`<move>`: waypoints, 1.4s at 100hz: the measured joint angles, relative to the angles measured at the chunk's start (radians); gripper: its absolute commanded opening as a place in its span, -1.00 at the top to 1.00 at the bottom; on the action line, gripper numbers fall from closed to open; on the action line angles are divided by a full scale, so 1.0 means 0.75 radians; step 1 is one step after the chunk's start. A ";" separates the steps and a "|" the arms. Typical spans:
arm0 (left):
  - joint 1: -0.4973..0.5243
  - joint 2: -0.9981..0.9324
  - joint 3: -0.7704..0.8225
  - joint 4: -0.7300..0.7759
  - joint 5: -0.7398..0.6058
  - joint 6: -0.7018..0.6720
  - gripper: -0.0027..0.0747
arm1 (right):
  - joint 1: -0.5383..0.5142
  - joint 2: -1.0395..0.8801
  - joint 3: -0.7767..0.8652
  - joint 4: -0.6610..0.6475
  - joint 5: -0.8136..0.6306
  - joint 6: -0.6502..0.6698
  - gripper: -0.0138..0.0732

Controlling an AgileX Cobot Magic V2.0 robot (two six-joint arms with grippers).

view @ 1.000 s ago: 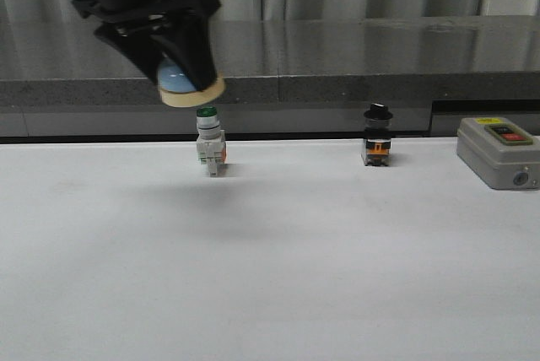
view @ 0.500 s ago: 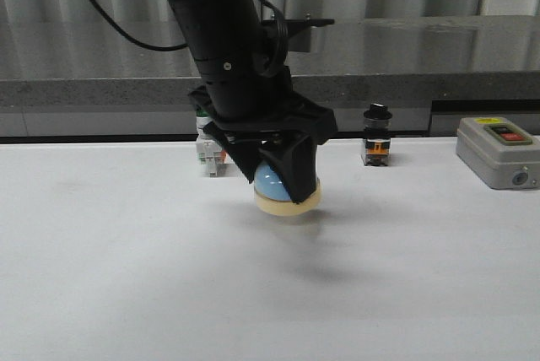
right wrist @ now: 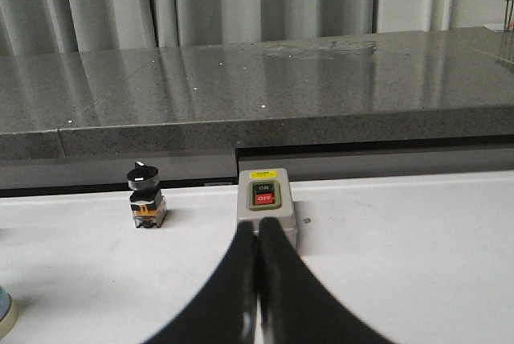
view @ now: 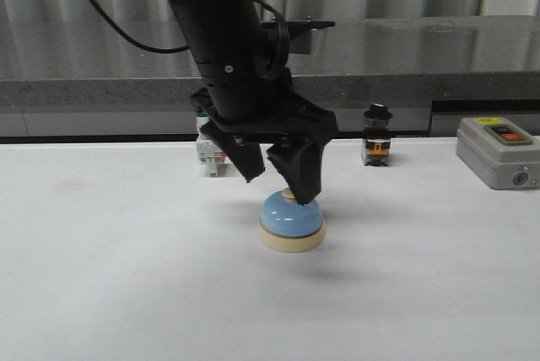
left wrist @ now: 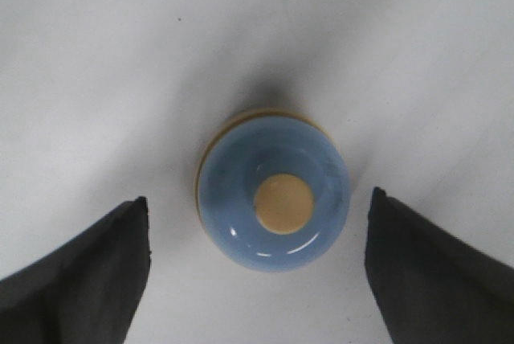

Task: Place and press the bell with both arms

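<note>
Lab bench with switch samples (view: 379, 135)

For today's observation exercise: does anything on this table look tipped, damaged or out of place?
Nothing stands out. The bell sits flat and upright on the table, between the open left gripper's fingers, just set down. The switches behind stand upright.

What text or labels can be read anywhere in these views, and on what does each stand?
"OFF": red button of the grey switch box, read in the right wrist view.
Green button above it: marking too blurred to read.
Yellow label at the box top: too small to read.
Bell, green-capped switch, black-knobbed switch: no readable text.
</note>
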 measured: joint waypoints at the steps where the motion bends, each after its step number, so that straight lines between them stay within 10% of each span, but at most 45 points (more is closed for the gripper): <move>1: 0.000 0.000 0.000 0.000 0.000 0.000 -0.45 | 0.000 0.000 0.000 0.000 0.000 0.000 0.84; 22: 0.000 -0.022 -0.002 0.000 0.000 -0.017 -0.12 | 0.000 0.000 0.000 0.000 0.000 0.000 0.84; 43: 0.046 -0.138 -0.002 -0.002 0.025 -0.058 0.98 | 0.000 0.000 0.000 0.000 0.000 0.000 0.84; 140: 0.825 -0.476 0.003 -0.021 0.236 -0.231 0.98 | 0.000 0.000 0.000 0.000 0.000 0.000 0.84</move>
